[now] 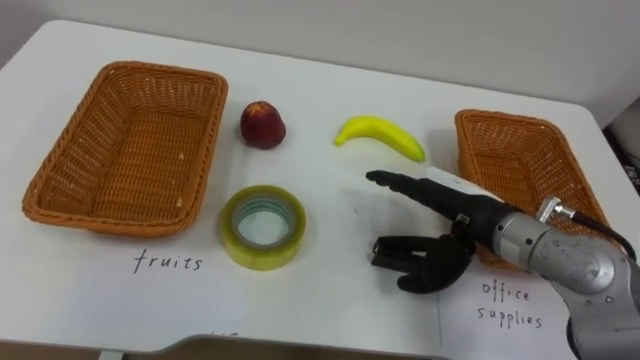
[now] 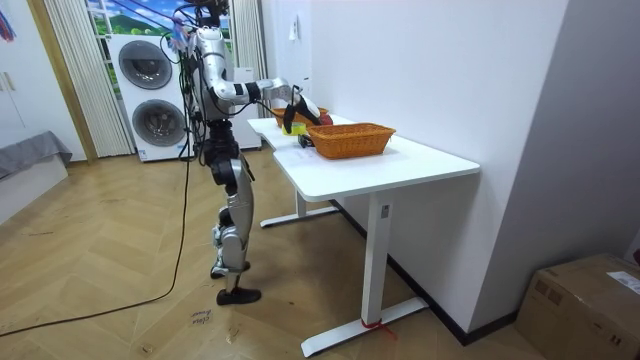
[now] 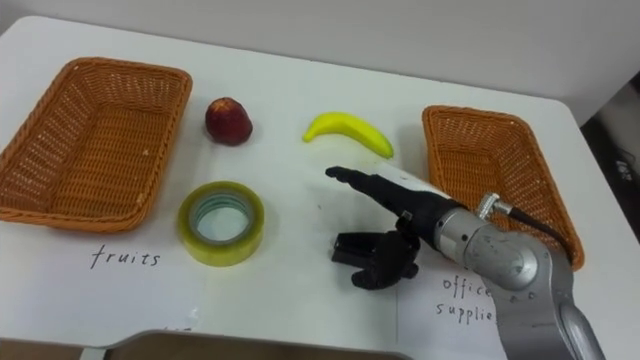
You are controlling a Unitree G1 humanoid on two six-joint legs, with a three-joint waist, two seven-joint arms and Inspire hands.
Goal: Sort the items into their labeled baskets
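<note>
Far left, empty fruits basket (image 1: 125, 145); then apple (image 1: 262, 124), tape roll (image 1: 262, 227), banana and stapler loose on table (image 1: 330, 300) between baskets, awaiting sorting. Right hand (image 1: 468, 222) out over table just beside office supplies basket (image 1: 525, 165), fingers straight, thumb curled under, holding nothing; likely aimed at black stapler.
</note>
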